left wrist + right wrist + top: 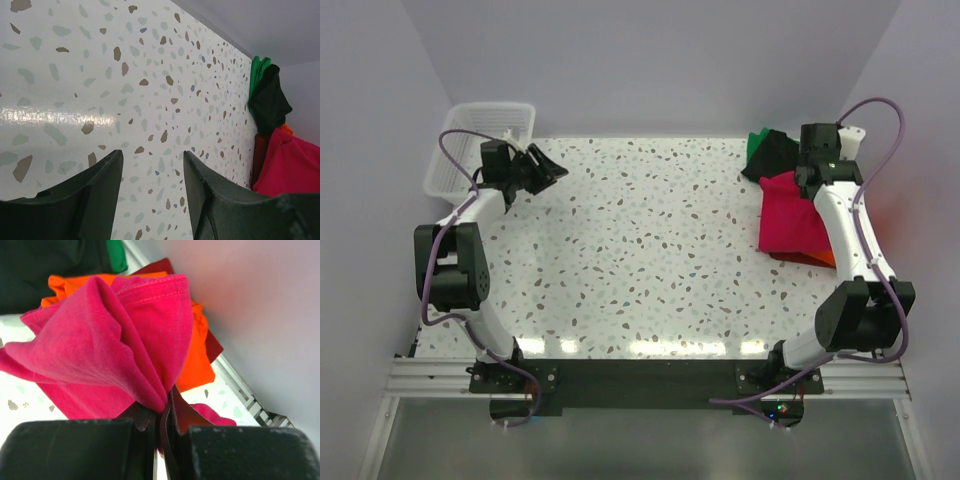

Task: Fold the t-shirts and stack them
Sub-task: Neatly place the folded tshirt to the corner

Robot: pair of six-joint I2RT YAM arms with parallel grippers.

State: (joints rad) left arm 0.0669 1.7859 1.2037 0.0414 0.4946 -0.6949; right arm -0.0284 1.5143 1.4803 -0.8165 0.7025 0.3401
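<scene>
Two poses: right gripper pinching crimson-pink shirt; left gripper hovering, parted.

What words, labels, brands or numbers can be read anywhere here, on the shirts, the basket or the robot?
None can be read.
The crimson-pink shirt, pinched in the shut right claw, shows only plain cloth and stitching; no label is in view.
The black shirt, green shirt, orange shirt, white basket and open left claw show no print.

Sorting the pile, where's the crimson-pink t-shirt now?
Right side of the table, top view: crimson-pink t-shirt over the orange t-shirt, pinched in the right claw.
</scene>
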